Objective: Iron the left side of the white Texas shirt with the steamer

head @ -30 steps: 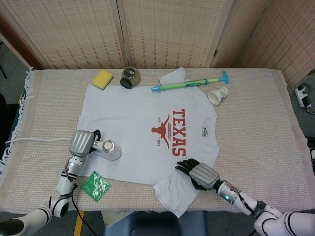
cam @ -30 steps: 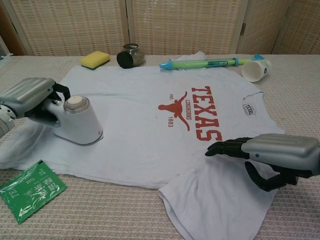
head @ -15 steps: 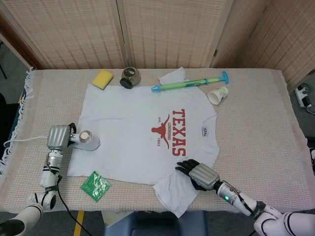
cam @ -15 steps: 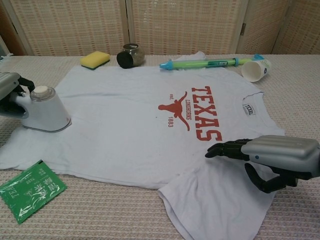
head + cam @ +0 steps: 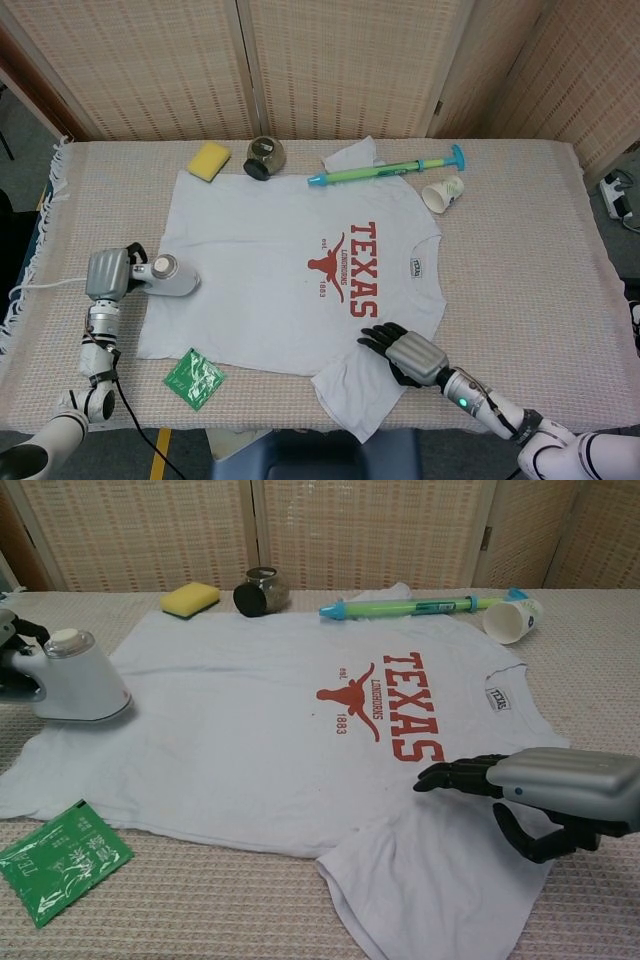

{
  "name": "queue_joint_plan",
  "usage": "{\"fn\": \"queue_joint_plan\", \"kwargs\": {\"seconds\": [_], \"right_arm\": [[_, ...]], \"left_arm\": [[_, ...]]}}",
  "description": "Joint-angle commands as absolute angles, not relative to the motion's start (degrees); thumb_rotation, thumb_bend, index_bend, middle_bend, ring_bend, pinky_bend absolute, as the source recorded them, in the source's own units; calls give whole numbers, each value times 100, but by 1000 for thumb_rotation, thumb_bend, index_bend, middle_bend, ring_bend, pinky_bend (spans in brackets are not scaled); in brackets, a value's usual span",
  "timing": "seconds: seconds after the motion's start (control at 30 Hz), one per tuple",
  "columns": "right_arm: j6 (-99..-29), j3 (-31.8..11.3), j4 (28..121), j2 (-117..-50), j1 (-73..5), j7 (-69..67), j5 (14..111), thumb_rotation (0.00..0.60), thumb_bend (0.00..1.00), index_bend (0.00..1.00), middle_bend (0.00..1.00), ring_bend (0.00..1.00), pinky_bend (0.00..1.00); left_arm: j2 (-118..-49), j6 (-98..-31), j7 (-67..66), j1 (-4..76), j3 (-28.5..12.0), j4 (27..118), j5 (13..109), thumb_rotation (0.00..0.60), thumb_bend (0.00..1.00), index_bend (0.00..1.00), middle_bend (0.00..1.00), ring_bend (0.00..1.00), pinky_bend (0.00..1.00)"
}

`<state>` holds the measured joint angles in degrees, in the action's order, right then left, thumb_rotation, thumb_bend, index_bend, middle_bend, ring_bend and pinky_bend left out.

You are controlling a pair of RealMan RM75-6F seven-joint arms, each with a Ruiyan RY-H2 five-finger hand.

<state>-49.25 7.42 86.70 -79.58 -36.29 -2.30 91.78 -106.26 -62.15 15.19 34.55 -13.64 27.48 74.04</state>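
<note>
1. The left hand (image 5: 105, 273) is clamped on the handle of the steamer (image 5: 170, 280), which now sits at the shirt's hem edge, at about 9 o'clock on the surface (image 5: 520, 260).
2. A second ago the steamer stood further in on the fabric and nearer the front edge; it has since slid outward and slightly away from the robot, towards 9 o'clock.
3. The white Texas shirt (image 5: 270, 250) lies flat, collar towards 3 o'clock, print facing up.
4. The right hand (image 5: 560, 790) rests on the sleeve at about 5 o'clock, fingers apart and holding nothing, and has not moved.
5. Judged from this, one pass has reached the hem; the next stroke probably runs back inward over the same side.
6. A green packet (image 5: 194, 379) lies just beside the hem, near the steamer's path.
</note>
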Motion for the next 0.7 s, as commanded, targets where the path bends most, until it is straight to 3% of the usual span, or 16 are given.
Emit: {"fn": "queue_joint_plan", "kwargs": {"seconds": [0.03, 0.37, 0.7], "right_arm": [[-4967, 749, 8673, -7928, -3608, -257, 9192, 549, 1000, 0, 5, 0, 57], [-5026, 766, 8631, -7896, -3563, -330, 9209, 552, 1000, 0, 4, 0, 57], [-5071, 766, 8649, -7862, -3527, -332, 9212, 549, 1000, 0, 4, 0, 56]], "left_arm": [[-10596, -6541, 1235, 3589, -1326, 3429, 7589, 600, 951, 805, 953, 924, 797], [-11026, -6533, 282, 3965, -1386, 4367, 7600, 600, 950, 805, 953, 924, 797], [-11466, -6288, -297, 4220, -1385, 3429, 7539, 600, 951, 804, 952, 923, 798]]}}
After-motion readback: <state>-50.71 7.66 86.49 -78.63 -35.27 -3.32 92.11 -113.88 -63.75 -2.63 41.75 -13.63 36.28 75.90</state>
